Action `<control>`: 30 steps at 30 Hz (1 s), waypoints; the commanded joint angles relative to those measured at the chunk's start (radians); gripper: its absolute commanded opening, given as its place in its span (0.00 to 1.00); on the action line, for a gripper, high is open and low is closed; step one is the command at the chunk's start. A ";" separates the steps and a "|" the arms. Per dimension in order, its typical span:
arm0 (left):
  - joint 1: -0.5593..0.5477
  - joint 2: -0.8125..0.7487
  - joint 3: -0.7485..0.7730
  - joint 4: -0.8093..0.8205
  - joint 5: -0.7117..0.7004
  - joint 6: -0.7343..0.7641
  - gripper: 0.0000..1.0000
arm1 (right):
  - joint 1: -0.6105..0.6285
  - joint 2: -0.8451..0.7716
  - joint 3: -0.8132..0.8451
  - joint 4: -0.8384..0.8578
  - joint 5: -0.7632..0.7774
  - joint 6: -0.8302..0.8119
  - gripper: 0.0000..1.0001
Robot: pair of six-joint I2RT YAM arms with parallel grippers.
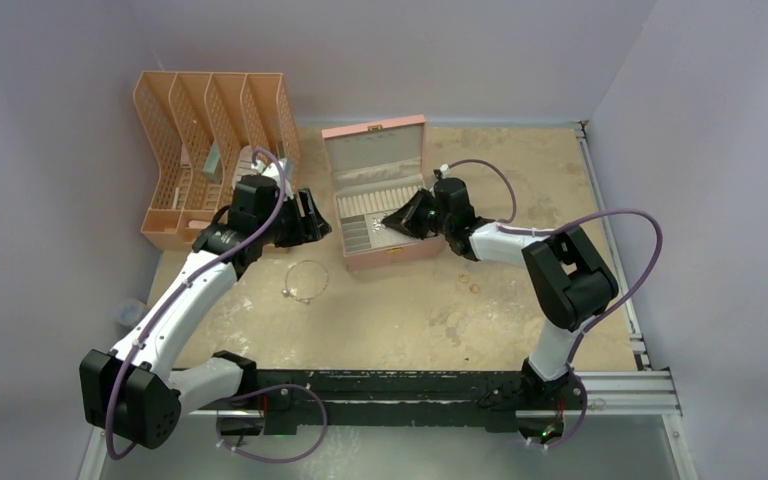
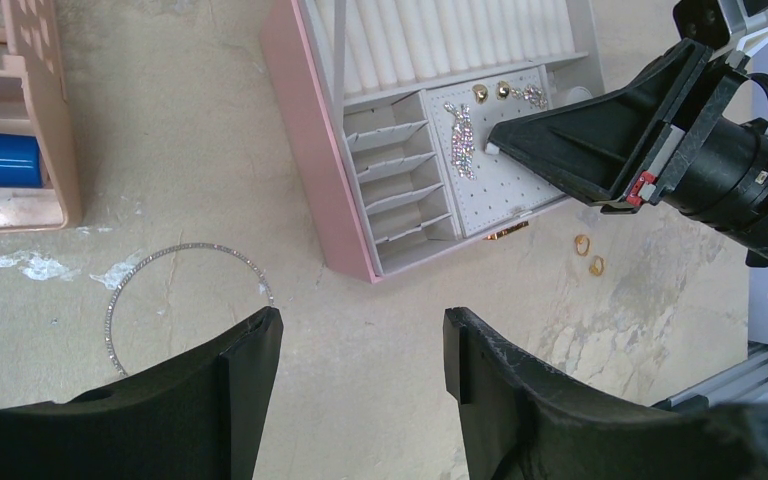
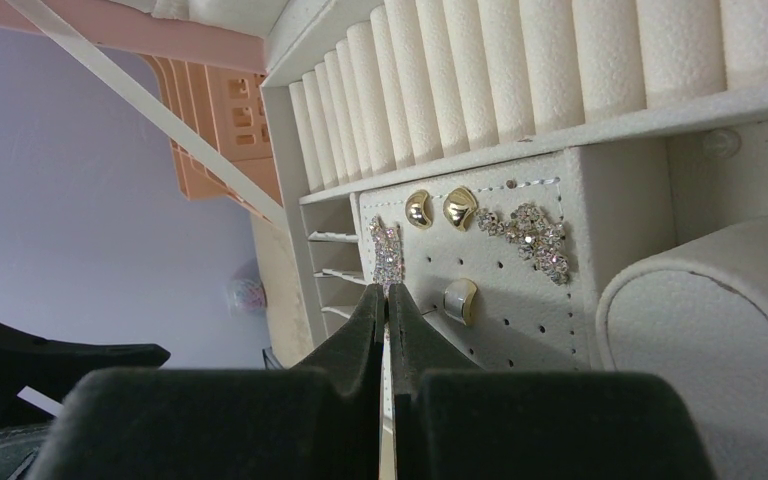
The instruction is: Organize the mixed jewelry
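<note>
- two hands are on this job. how do they stand?
- the left hand [image 2: 360,385] is released, its fingers [image 2: 245,395] spread wide with only bare counter [image 2: 360,300] between them. the right hand [image 3: 385,300] is clenched, tips pressed together. i cannot tell whether anything is pinched there.
- and what is closest to each?
- the silver loop [image 2: 200,246] lies flat on the counter just beside one finger of the left hand, part of its arc hidden behind that finger. the gold rings [image 2: 582,245] lie side by side well out past the other finger. ahead of the hand sits the open jewelry box [image 2: 310,150]. the right hand's tips rest at the lower end of a crystal earring [image 3: 388,250] on the box's perforated pad [image 3: 520,300]. gold studs [image 3: 419,208] come just beyond, then the white ring rolls [image 3: 480,80].
- how will the loose pieces handle?
- the loop looks thin, light and a little springy. since it lies flat, i'd straddle the wire at its nearest arc, one finger inside and one outside, and close gently so it doesn't skate away. the rings are tiny and hard and likely to skitter, so i'd pinch across the band from straight above. the crystal piece looks delicate, so hold it by the top and not by the stones.
</note>
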 commanded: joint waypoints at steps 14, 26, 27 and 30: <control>0.007 -0.010 -0.011 0.026 -0.011 0.006 0.60 | 0.005 -0.003 0.022 -0.072 0.082 -0.055 0.00; 0.007 -0.012 -0.010 0.028 -0.011 0.003 0.60 | -0.007 -0.070 0.013 -0.103 0.165 -0.060 0.06; 0.007 -0.012 -0.010 0.028 -0.011 0.003 0.60 | -0.006 -0.073 0.014 -0.106 0.172 -0.066 0.06; 0.007 -0.014 -0.012 0.028 -0.011 0.003 0.60 | -0.007 -0.074 0.021 -0.119 0.180 -0.080 0.08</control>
